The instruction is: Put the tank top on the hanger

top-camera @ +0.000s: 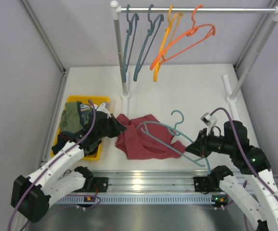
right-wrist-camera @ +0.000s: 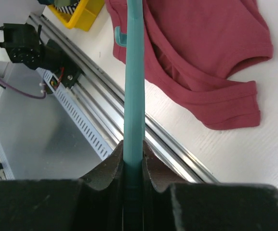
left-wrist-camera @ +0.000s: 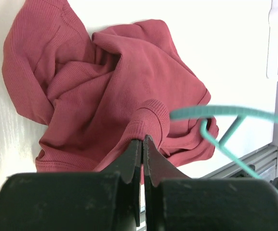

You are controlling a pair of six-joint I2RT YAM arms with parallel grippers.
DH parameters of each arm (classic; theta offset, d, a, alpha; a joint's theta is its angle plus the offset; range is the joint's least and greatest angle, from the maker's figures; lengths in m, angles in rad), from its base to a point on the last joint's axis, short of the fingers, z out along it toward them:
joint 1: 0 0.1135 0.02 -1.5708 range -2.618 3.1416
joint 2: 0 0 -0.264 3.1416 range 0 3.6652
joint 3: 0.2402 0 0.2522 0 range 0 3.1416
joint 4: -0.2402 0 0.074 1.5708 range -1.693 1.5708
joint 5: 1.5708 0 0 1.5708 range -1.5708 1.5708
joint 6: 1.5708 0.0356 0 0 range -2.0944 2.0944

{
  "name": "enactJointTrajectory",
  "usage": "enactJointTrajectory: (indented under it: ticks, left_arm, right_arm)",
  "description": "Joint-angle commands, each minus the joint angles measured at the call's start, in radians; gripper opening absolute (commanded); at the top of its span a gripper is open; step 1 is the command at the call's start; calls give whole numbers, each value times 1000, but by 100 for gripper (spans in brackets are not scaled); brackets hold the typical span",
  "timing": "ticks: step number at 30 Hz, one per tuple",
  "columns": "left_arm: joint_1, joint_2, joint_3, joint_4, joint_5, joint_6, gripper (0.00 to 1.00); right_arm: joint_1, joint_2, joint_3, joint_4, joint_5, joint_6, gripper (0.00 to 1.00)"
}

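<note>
The maroon tank top (top-camera: 141, 137) lies crumpled on the white table, between the two arms. My left gripper (top-camera: 121, 129) is at its left edge. In the left wrist view that gripper (left-wrist-camera: 142, 141) is shut, with a ribbed fold of the tank top (left-wrist-camera: 105, 82) pinched at its tips. The light teal hanger (top-camera: 170, 134) is partly over the cloth's right side, its hook (top-camera: 177, 115) pointing to the back. My right gripper (top-camera: 192, 147) is shut on the hanger's right end. In the right wrist view the hanger's bar (right-wrist-camera: 134, 72) runs straight out from between the jaws (right-wrist-camera: 133, 150), past the tank top (right-wrist-camera: 201, 43).
A yellow bin (top-camera: 100, 101) with an olive-green garment (top-camera: 73, 118) stands at the left. At the back, a rack (top-camera: 119, 53) carries two blue-teal hangers (top-camera: 128, 43), a yellow one (top-camera: 164, 48) and an orange one (top-camera: 189, 41). An aluminium rail (top-camera: 148, 175) runs along the near edge.
</note>
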Motion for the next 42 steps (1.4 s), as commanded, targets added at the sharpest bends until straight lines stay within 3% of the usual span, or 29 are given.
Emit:
enactJointTrajectory:
  ticks: [1,26,33,42]
  left_arm:
    - [17,-21,-14,91,48,-6,0]
    - [66,-39,-22,119,114,46,0]
    - [66,-35,-8,157,265,89,0]
    - [66,-85,27,143,362,112,0]
  right_arm:
    - [24,-26,-27,78,-72,-6,0]
    - [42,-98,-73,40,-175,22,0]
    - [48,-60,-99,117,-130,28,0]
    - [97,23,-103,227,-35,34,0]
